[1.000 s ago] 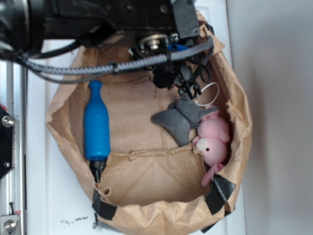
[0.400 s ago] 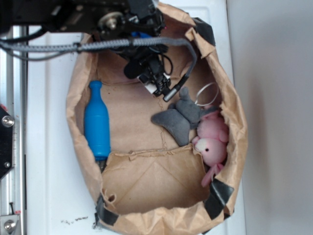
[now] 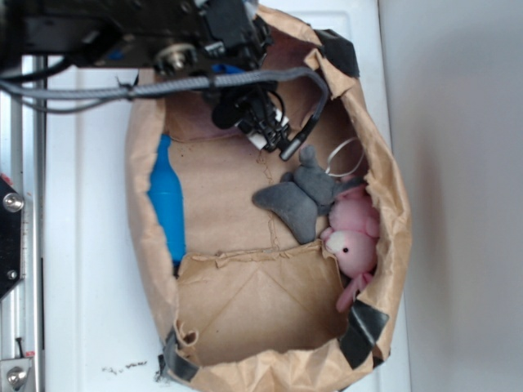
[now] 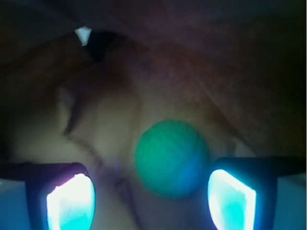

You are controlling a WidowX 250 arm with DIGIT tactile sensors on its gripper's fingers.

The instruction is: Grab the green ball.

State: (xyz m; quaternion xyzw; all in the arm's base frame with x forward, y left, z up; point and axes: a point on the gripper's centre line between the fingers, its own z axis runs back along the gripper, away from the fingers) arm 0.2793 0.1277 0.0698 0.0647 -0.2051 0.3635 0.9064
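In the wrist view the green ball (image 4: pixel 171 158) lies on brown paper, just ahead of my gripper (image 4: pixel 152 201) and nearer its right finger. Both fingers (image 4: pixel 72 199) stand wide apart with nothing between them, and the ball is not touched. In the exterior view the gripper (image 3: pixel 268 135) hangs inside the top part of the paper bag (image 3: pixel 394 204). The arm and gripper hide the ball in that view.
A blue bottle (image 3: pixel 167 204) lies along the bag's left wall, half covered by the paper. A grey plush (image 3: pixel 298 198), a pink plush (image 3: pixel 355 237) and a metal ring (image 3: pixel 343 155) sit at the bag's right side. The bag's walls close in around the gripper.
The arm has shifted left and the gripper sits deeper in the bag's top part. The bag's left wall has folded inward and now covers much of the blue bottle.
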